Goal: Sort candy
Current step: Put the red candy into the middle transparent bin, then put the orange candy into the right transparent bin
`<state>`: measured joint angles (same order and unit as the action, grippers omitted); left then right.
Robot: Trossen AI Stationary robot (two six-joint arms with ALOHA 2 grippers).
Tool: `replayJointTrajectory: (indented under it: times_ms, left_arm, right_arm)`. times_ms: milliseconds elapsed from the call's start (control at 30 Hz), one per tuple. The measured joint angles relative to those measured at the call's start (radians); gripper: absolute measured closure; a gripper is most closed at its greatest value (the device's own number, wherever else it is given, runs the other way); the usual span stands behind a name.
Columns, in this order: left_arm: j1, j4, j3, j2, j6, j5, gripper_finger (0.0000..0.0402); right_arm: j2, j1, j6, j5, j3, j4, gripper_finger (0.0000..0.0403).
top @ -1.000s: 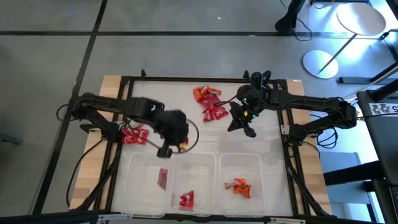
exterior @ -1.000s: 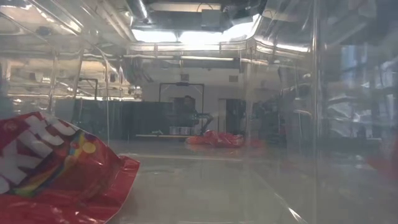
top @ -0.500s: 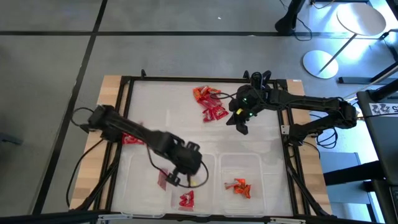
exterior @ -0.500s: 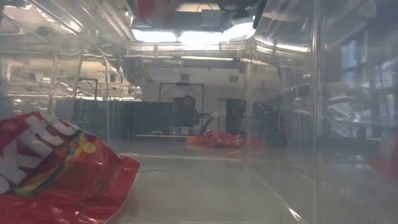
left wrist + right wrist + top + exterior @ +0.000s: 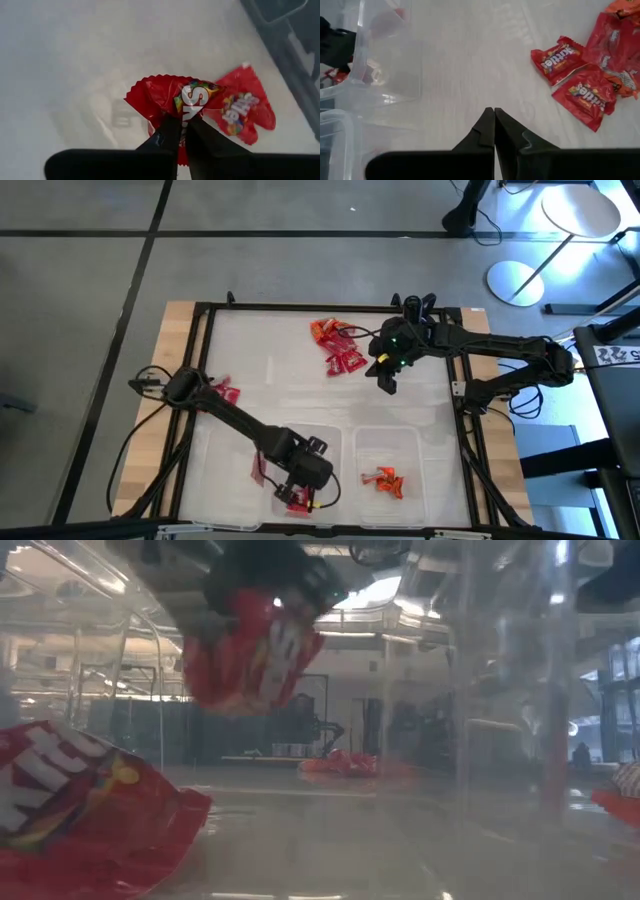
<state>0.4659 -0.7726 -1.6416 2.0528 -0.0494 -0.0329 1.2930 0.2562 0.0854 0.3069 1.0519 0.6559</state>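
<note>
Red Skittles packet (image 5: pixel 182 100) clamped in left gripper (image 5: pixel 181 131), held above the middle clear bin (image 5: pixel 335 442) where another red packet (image 5: pixel 240 112) already lies. Right gripper (image 5: pixel 494 120) closed, holding nothing, hovering beside the candy pile (image 5: pixel 337 347) at the table's far side.

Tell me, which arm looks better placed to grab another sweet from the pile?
The right. Its empty, shut gripper hovers beside the loose candy pile, while the left gripper is over a bin, holding a red packet.
</note>
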Motion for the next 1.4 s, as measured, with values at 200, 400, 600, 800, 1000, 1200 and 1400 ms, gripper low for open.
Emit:
replayJointTrajectory:
  times_ms: [200,400,600,800,1000,1200,1400]
  left_arm:
    - [0.021,0.012,-0.003,-0.013,0.053,0.02,0.0328]
    - [0.021,0.024,-0.004,-0.015,0.144,0.021,0.0246]
    - [0.012,0.013,-0.015,-0.052,0.151,0.022,0.0212]
    - [-0.013,-0.163,-0.13,-0.085,0.147,0.022,0.0209]
    - [-0.052,-0.372,-0.259,-0.177,0.17,0.026,0.0219]
    - [-0.127,-0.6,-0.278,-0.314,0.209,0.105,0.0225]
    - [-0.252,-0.796,-0.277,-0.401,0.257,0.108,0.0219]
  right_arm:
    - [0.0,-0.001,0.046,0.007,0.0,-0.001,0.04]
    - [0.0,-0.001,0.047,0.008,0.0,0.0,0.04]
    - [0.0,-0.001,0.049,0.018,0.0,0.007,0.04]
    - [0.0,-0.001,0.048,0.019,0.0,0.007,0.04]
    - [0.0,-0.001,0.046,0.019,0.0,0.005,0.04]
    - [0.0,-0.001,0.04,0.043,0.0,-0.002,0.04]
    - [0.0,-0.001,-0.014,0.124,0.0,0.013,0.04]
